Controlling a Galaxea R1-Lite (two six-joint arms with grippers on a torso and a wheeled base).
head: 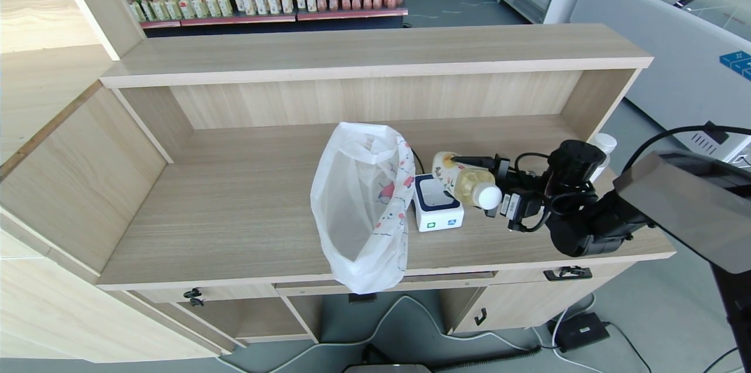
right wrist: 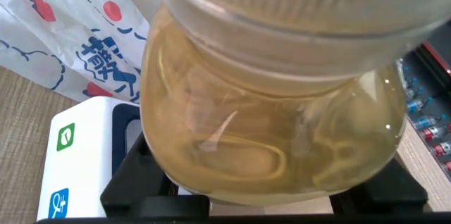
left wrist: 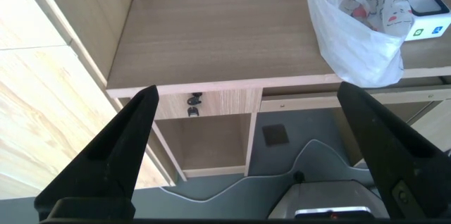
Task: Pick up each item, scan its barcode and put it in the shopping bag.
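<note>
My right gripper is shut on a bottle of yellow drink with a white cap, held lying sideways just above the white barcode scanner. In the right wrist view the bottle hangs close over the scanner, with the bag behind. The white plastic shopping bag stands open-mouthed left of the scanner, its bottom drooping over the counter's front edge. My left gripper is open and holds nothing, low in front of the counter's left part, far from the bag.
The wooden counter has a raised back shelf and side walls. Another white-capped bottle stands behind my right arm at the counter's right end. Drawers and cables lie below the front edge.
</note>
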